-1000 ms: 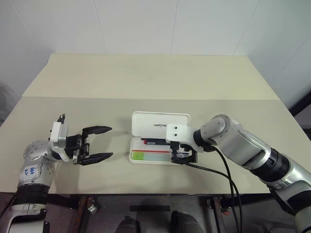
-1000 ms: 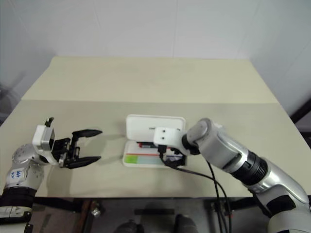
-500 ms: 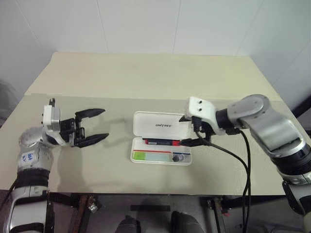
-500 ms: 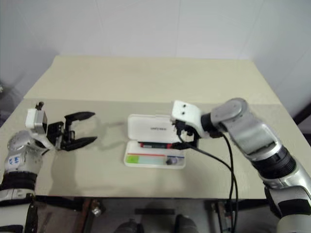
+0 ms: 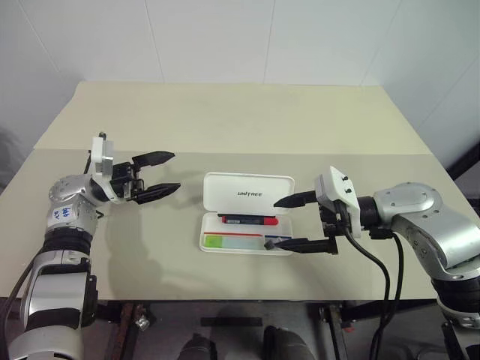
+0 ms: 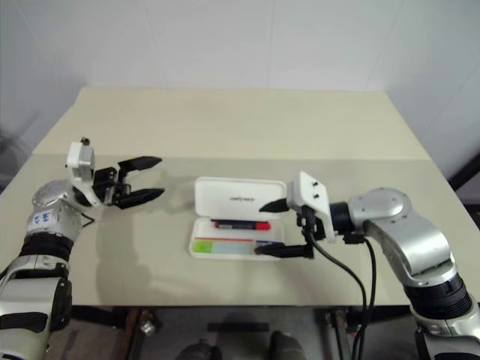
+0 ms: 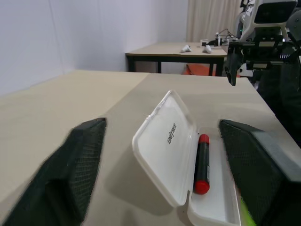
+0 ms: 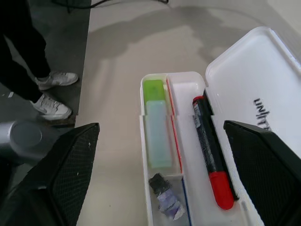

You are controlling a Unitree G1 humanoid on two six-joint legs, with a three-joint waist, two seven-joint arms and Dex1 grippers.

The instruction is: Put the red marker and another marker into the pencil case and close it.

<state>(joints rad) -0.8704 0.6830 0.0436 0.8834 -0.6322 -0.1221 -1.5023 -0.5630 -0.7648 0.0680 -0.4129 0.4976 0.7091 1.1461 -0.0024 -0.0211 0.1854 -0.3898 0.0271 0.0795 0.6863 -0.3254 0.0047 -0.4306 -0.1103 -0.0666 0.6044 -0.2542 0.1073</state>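
Two markers [image 8: 214, 150], one pencil case [image 5: 247, 192]

Beige table [image 5: 225, 120] against white wall [image 5: 225, 37]; second table [image 7: 188, 49] behind; person's white sneakers [image 8: 51, 94] on floor.

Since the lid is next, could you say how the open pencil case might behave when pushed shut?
The pencil case looks like thin, stiff plastic, so its raised lid should swing as one piece. It seems light on the smooth table, so it may slide.
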